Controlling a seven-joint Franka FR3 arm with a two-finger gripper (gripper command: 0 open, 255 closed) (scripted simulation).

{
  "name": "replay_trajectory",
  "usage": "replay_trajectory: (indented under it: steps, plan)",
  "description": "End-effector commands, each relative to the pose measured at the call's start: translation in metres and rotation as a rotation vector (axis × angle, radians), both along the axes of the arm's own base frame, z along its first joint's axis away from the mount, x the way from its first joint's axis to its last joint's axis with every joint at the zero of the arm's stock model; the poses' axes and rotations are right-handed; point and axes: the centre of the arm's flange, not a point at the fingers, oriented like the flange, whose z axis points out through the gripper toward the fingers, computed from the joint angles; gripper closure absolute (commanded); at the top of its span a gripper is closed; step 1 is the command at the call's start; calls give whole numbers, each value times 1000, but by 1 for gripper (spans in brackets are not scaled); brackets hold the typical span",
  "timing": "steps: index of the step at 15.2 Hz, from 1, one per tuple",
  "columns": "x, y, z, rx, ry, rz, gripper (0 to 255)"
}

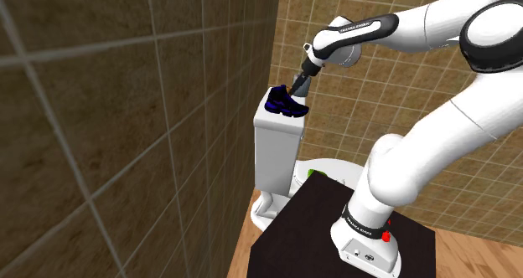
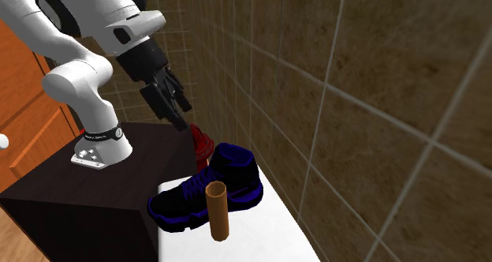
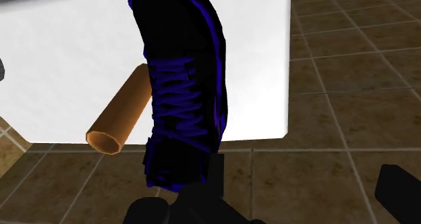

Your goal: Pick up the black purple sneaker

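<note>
The jaws are open, spread well apart and holding nothing, poised just above the ankle end of the sneaker [image 1: 285,102] [image 2: 206,185] [image 3: 181,88] without touching it. The sneaker, black with purple laces and trim, sits on its sole on the white top of a toilet tank [image 1: 277,141] [image 2: 268,230], its toe pointing away from the jaws. A brown tube [image 2: 217,211] [image 3: 121,118] stands upright just beside its laces. A brown tiled wall [image 1: 100,109] rises beside the tank.

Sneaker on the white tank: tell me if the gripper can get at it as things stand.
Probably yes. The open gripper hangs just above the sneaker with nothing between them; the brown tube stands beside the laces and could get bumped.
</note>
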Motion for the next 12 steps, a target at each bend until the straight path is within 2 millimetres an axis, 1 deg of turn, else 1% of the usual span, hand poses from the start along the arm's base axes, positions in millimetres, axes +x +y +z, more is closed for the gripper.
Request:
replay_trajectory:
  steps: [1, 7, 12]
  plan:
    - [10, -24, -14, -6, -21, 13, 0]
    - [43, -88, -46, -8, -78, 52, 0]
    - [43, -88, -72, -8, -78, 52, 0]
